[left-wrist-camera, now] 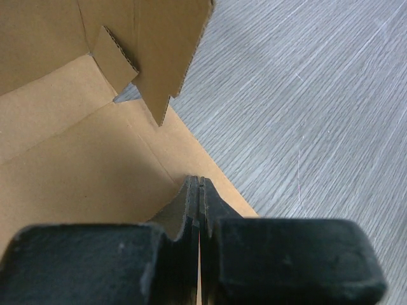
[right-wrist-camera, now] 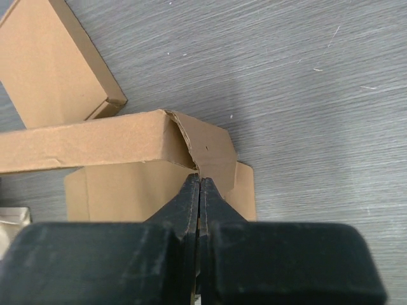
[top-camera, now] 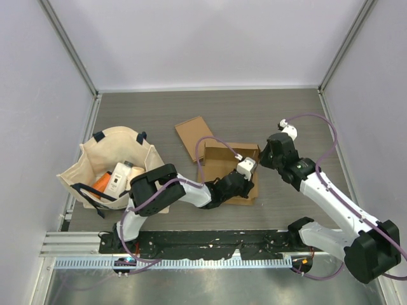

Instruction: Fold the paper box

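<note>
**The right gripper pinches the half-folded box**

The paper box (top-camera: 224, 166) sits mid-bench, partly formed, one wall raised and its base panel lying flat. The left gripper (top-camera: 247, 166) has its fingers pressed together on the box's right edge, with nothing between them. The right gripper (right-wrist-camera: 200, 182) is likewise closed, pinching the crumpled corner flap. A flat cardboard piece (top-camera: 194, 136) lies just behind the box. A canvas bag (top-camera: 137, 152) holding a bottle (top-camera: 118, 177) stands at the left of the bench (top-camera: 267, 108).

I work on a grey wood-grain table (top-camera: 267, 108), boxed in by plain pale walls (top-camera: 203, 38) with metal corner posts (top-camera: 70, 47); a slotted rail (top-camera: 191, 262) edges my near side.
</note>
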Robot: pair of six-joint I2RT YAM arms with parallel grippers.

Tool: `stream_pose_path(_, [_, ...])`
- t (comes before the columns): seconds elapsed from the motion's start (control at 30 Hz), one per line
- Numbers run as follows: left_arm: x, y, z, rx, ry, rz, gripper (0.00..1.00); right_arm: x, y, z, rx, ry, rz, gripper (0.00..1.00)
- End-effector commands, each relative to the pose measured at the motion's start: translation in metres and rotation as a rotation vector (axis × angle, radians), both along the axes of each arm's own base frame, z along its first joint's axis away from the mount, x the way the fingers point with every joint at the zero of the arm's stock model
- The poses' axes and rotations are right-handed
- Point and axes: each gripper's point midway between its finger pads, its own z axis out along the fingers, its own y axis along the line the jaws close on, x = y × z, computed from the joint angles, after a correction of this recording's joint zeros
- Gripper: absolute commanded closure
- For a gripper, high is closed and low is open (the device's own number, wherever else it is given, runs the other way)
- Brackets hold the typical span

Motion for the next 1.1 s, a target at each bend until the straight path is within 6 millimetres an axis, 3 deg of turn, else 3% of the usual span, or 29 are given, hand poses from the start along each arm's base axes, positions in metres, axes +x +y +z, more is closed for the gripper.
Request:
stream_pose_path(0.0, [0.008, 0.011, -0.02, 0.032, 0.011, 0.069, 1.0, 0.007, 0.013, 0.021, 0.094, 0.038, -0.06, 0.99])
stream_pose_path(0.17, [0.008, 0.014, -0.02, 0.021, 0.01, 0.077, 1.0, 0.002, 0.007, 0.015, 0.136, 0.007, -0.212, 0.98])
stream_pose_path(0.2, [0.007, 0.014, -0.019, 0.021, 0.01, 0.075, 1.0, 0.004, 0.014, 0.018, 0.19, -0.028, -0.224, 0.98])
stream_pose_path(0.23, [0.007, 0.014, -0.016, 0.014, 0.007, 0.073, 1.0, 0.0, 0.012, 0.008, 0.191, -0.024, -0.237, 0.97])
stream_pose_path(0.33, [0.007, 0.014, -0.011, 0.0, 0.001, 0.073, 1.0, -0.001, 0.015, 0.001, 0.215, -0.045, -0.23, 0.94])
stream_pose_path(0.43, [0.005, 0.014, -0.009, -0.011, -0.004, 0.06, 1.0, -0.001, 0.027, 0.006, 0.218, -0.06, -0.127, 0.82])
stream_pose_path(0.5, [0.003, 0.014, -0.006, -0.026, -0.005, 0.047, 1.0, -0.007, 0.027, 0.006, 0.18, -0.032, -0.082, 0.64])
stream_pose_path(0.57, [0.0, 0.011, -0.003, -0.04, -0.003, 0.026, 1.0, -0.01, 0.026, 0.022, 0.128, -0.056, -0.023, 0.48])
stream_pose_path(0.6, [-0.001, 0.011, -0.003, -0.042, -0.002, 0.02, 1.0, -0.016, 0.02, 0.023, 0.096, -0.04, -0.01, 0.44])
stream_pose_path(0.63, [-0.003, 0.01, -0.002, -0.048, -0.001, 0.013, 1.0, -0.018, 0.019, 0.04, 0.098, -0.078, 0.012, 0.41])
stream_pose_path(0.73, [-0.004, 0.011, 0.004, -0.055, -0.009, 0.001, 1.0, -0.028, 0.003, 0.067, 0.044, -0.159, 0.052, 0.3])
stream_pose_path(0.83, [-0.006, 0.014, 0.016, -0.052, -0.025, -0.015, 1.0, -0.024, -0.021, 0.075, -0.036, -0.197, 0.018, 0.24])
stream_pose_path(0.93, [-0.006, 0.018, 0.033, -0.039, -0.043, -0.019, 0.93, -0.007, -0.048, 0.068, -0.089, -0.163, -0.06, 0.22])
stream_pose_path(0.97, [-0.007, 0.02, 0.04, -0.039, -0.051, -0.02, 0.82, 0.001, -0.046, 0.059, -0.09, -0.126, -0.043, 0.22])
stream_pose_path(1.07, [-0.004, 0.033, 0.067, -0.034, -0.091, 0.006, 0.64, 0.025, -0.058, 0.046, -0.113, -0.116, -0.075, 0.22])
